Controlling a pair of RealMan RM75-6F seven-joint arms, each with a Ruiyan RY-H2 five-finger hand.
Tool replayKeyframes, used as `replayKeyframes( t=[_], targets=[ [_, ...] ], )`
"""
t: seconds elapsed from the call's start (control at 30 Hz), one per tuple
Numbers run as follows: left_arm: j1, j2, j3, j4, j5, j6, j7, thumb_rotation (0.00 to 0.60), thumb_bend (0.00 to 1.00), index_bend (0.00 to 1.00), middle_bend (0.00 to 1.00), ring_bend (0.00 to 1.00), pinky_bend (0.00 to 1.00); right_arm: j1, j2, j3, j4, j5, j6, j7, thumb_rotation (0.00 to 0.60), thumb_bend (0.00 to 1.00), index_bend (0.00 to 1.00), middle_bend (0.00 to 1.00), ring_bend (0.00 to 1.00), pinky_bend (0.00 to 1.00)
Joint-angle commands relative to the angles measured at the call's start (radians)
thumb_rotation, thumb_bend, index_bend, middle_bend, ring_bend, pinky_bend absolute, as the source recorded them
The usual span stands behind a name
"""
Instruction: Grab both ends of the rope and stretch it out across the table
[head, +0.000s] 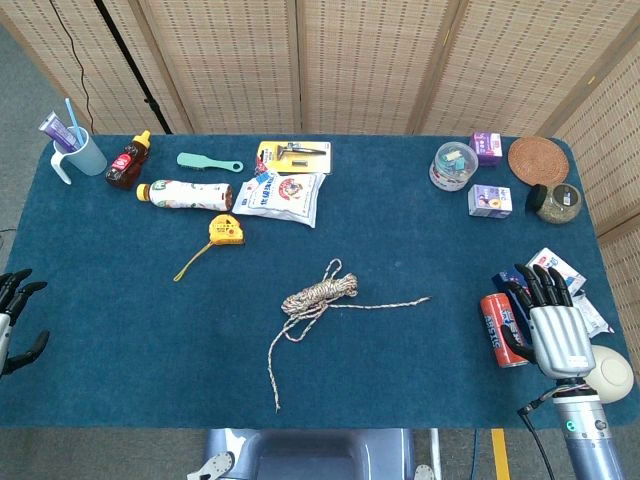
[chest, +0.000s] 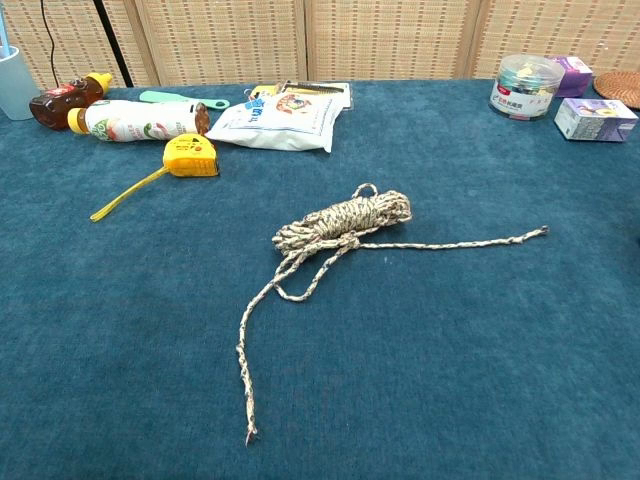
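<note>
A speckled beige rope (head: 320, 291) (chest: 345, 223) lies coiled in a loose bundle at the middle of the blue table (head: 150, 330). One free end (head: 277, 406) (chest: 249, 435) trails toward the front edge. The other end (head: 425, 299) (chest: 543, 231) stretches out to the right. My right hand (head: 553, 327) hovers at the table's right front, fingers spread and holding nothing, well right of the rope. My left hand (head: 14, 318) shows at the left edge, fingers apart and empty, far from the rope. The chest view shows neither hand.
A red can (head: 499, 329) and small packets (head: 556, 268) lie right beside my right hand. A yellow tape measure (head: 226, 230) (chest: 190, 156), bottles (head: 186, 194), a snack bag (head: 281, 193), a cup (head: 78, 151), a jar (head: 453, 165) and boxes (head: 489, 201) line the back.
</note>
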Motion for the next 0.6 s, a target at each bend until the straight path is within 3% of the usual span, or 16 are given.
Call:
replayKeyframes(
  t=[0.03,0.6],
  targets=[
    [-0.002,-0.001,0.001,-0.001,-0.001,-0.005,0.001,0.600,0.31,0.20,0.11,0.08,0.00,0.001,-0.002,-0.001,0.002,0.002,-0.006,0.002,0.600,0.35,0.25,0.11,0.01,0.00],
    [-0.012,0.024,-0.017,-0.015,-0.002,0.000,-0.015,0.600,0.31,0.20,0.11,0.08,0.00,0.016,0.005,0.006,-0.008,-0.020,-0.016,0.020,0.600,0.35,0.27,0.12,0.03,0.00]
  ],
)
